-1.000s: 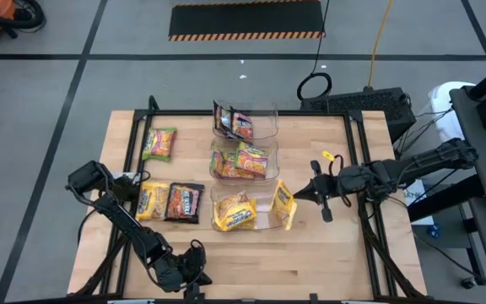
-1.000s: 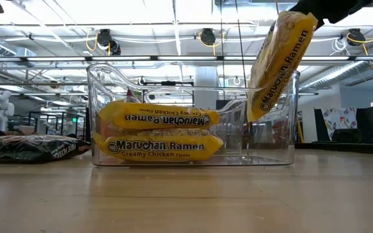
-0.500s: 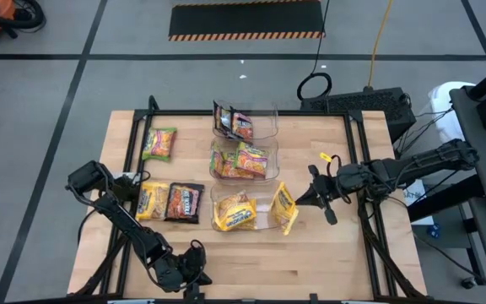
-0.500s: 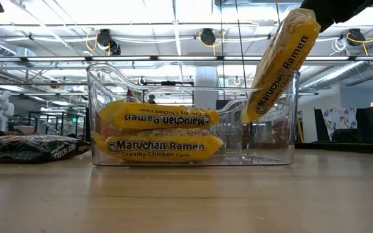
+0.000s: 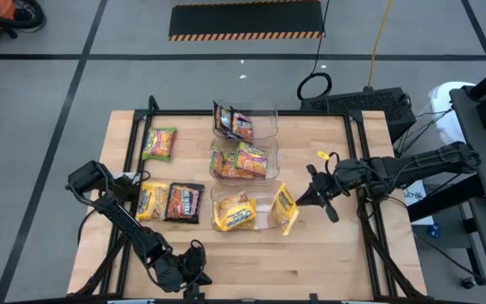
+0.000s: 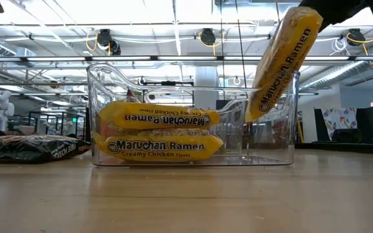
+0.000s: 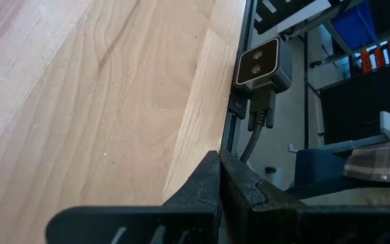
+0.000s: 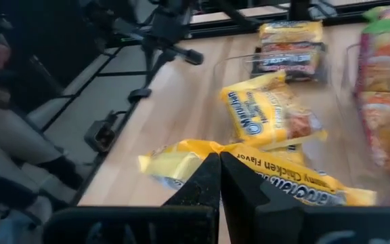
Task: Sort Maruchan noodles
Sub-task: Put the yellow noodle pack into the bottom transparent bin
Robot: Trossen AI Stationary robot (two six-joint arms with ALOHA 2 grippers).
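Observation:
A yellow Maruchan noodles packet [image 6: 282,61] hangs tilted over the right end of the near clear bin [image 5: 226,221], with my right gripper [image 5: 299,201] shut on it. Its lower end [image 6: 254,113] reaches below the rim there. That bin holds two yellow packets [image 6: 157,144] lying flat. The middle bin [image 5: 243,160] holds green-yellow packets and the far bin [image 5: 245,122] dark ones. Loose green [image 5: 159,143], yellow [image 5: 152,201] and dark [image 5: 184,203] packets lie on the table's left half. My left gripper [image 7: 219,163] rests shut by the table's near edge. My right gripper pinches the yellow packet by its upper end [image 8: 202,150] between its two fingers. The fingers come from the table's right side, slanting a little down. The packet hangs below them, tilted with its lower end toward the bin's middle, clear of the table.
The three bins stand in a column down the table's middle. Bare wood [image 5: 327,253] lies to the right of and in front of them. A small camera [image 7: 261,62] is fixed at the table's near edge, close to my left gripper.
My right gripper has rolled at the wrist while staying over the bin's right end. The yellow packet has tipped further: its upper end has swung toward the table's right edge, while its lower end has stayed near the bin's right end.

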